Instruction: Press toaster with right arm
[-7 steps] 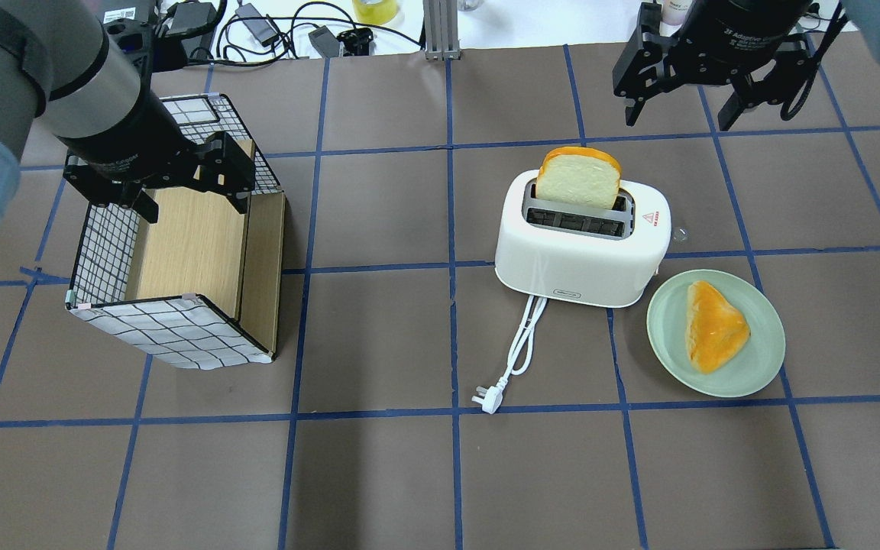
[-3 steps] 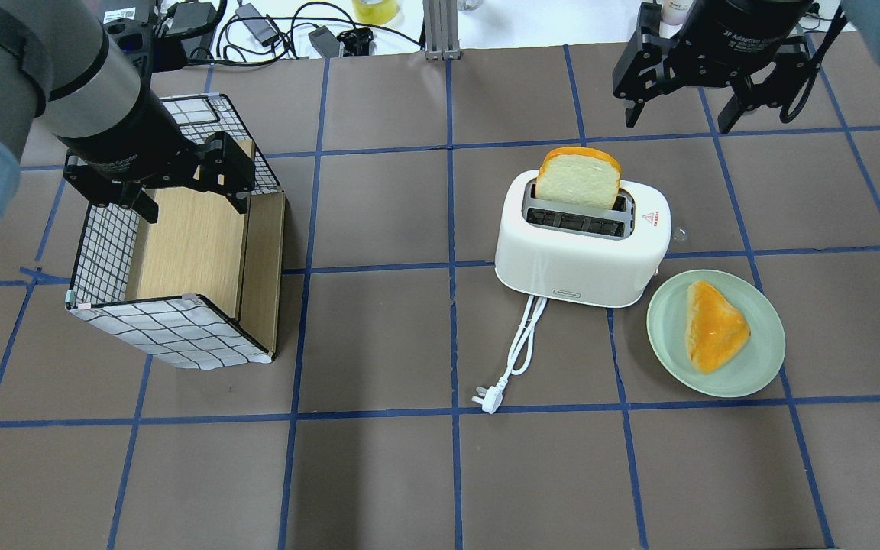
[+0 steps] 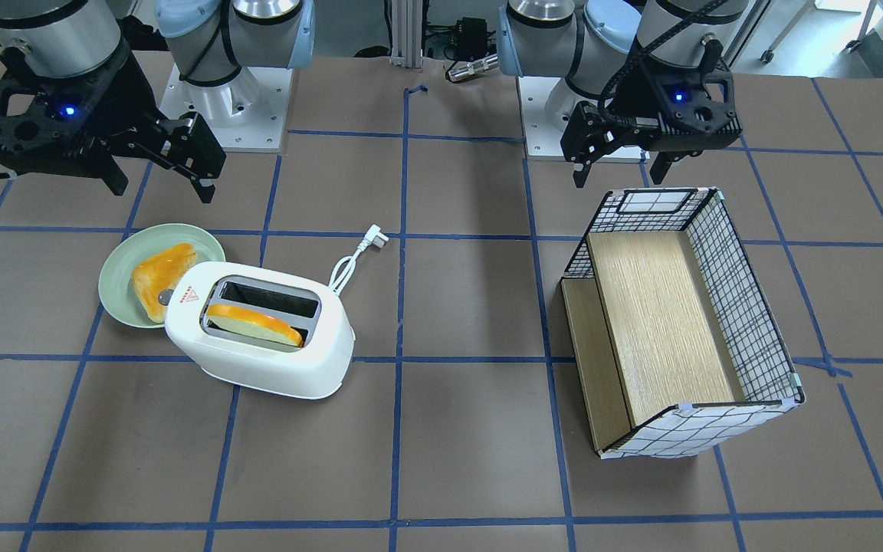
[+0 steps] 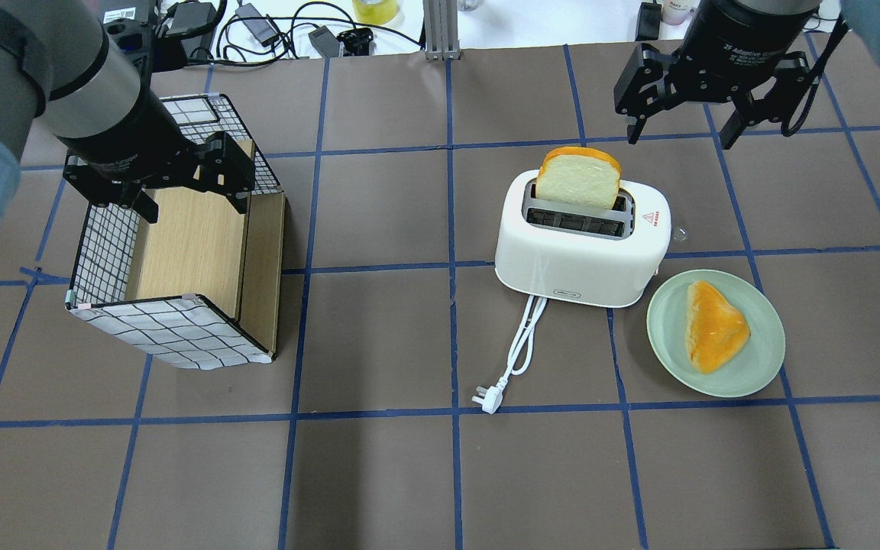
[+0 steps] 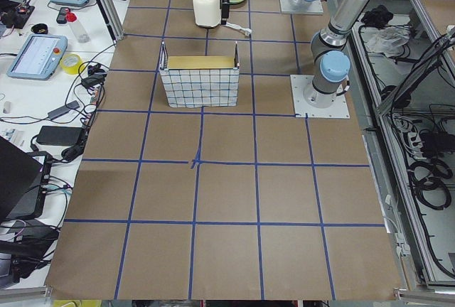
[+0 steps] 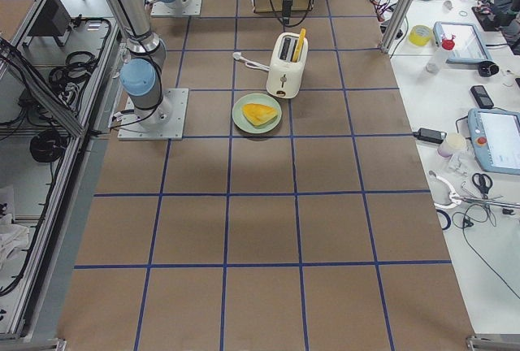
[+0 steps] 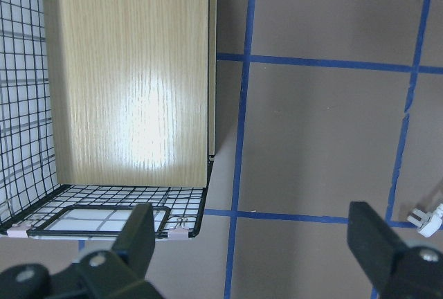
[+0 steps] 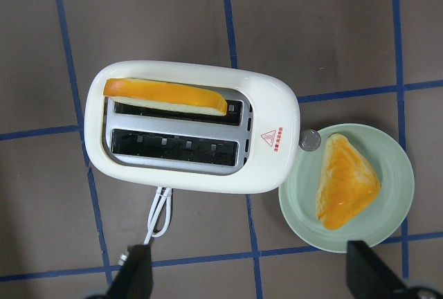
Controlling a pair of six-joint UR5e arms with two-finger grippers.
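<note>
- The right gripper (image 4: 681, 137) hung high over the table with its two black fingers spread wide, holding nothing and clear of the toaster (image 4: 581, 252).
- The right wrist view looked straight down on the toaster's top, with both fingertips (image 8: 138, 268) at the frame's lower edge, on the side where the cord left the body.
- The toaster stood on the robot's right half of the table (image 4: 379, 473), a brown mat crossed by blue tape lines.
- Its body was glossy white and rounded, with a grey metal rim around two long slots, a small red triangle mark (image 8: 269, 136) at one end of the top, and a round grey knob (image 8: 309, 140) on that end.
- A white cord (image 4: 520, 344) ran from its robot-facing side to a plug (image 4: 486, 399) lying on the mat.
- A bread slice (image 4: 579, 177) with an orange crust stood upright in the slot farther from the robot, its upper part sticking out.
- A pale green round plate (image 4: 761, 359) lay just beside the knob end and held a triangular orange-topped piece of bread (image 4: 715, 325).
- The left gripper (image 4: 192, 202) was spread open and hovered over a black wire-grid basket (image 4: 104, 252), well apart from the toaster.
- The basket had a pale wood-grain board (image 4: 188, 244) inside it and white checked fabric at its near end.
</note>
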